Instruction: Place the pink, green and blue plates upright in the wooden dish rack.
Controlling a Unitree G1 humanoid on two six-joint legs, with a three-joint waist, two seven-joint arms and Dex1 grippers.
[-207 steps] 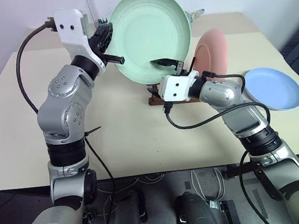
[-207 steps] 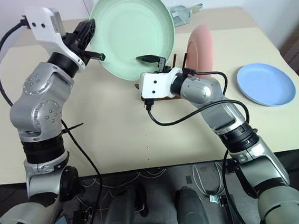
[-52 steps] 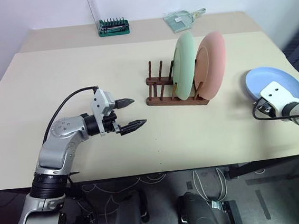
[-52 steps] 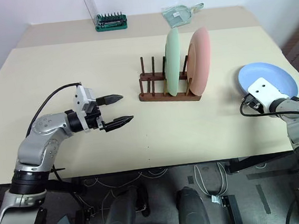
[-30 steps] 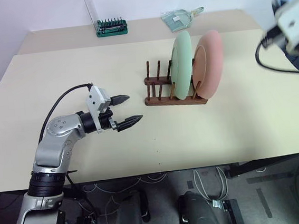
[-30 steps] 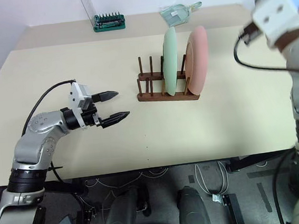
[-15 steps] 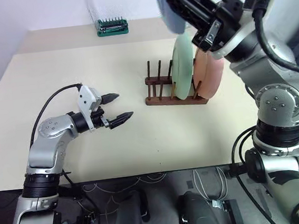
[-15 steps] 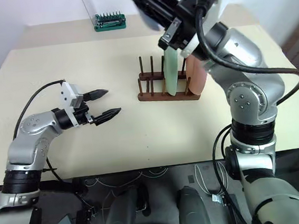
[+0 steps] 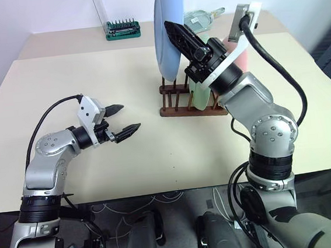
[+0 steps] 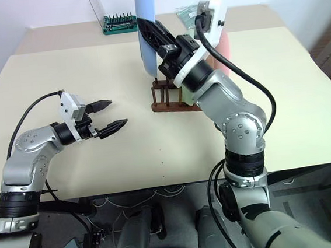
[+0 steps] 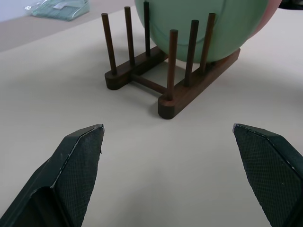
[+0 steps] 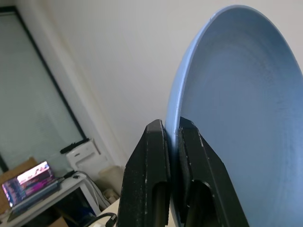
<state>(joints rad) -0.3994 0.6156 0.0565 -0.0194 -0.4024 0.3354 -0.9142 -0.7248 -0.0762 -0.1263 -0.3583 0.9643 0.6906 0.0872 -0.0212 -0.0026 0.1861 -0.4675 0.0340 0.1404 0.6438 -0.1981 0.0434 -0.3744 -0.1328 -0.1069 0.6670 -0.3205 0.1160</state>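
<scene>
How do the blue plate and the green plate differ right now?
The blue plate is in the air above the wooden dish rack, pinched at its rim by the shut right gripper; the green plate stands slotted between the rack's pegs, with nothing gripping it. Both are held on edge, roughly upright.

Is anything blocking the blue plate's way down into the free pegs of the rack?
Nothing visible. The right gripper holds the blue plate upright above the wooden dish rack, whose pegs beside the green plate stand free.
</scene>
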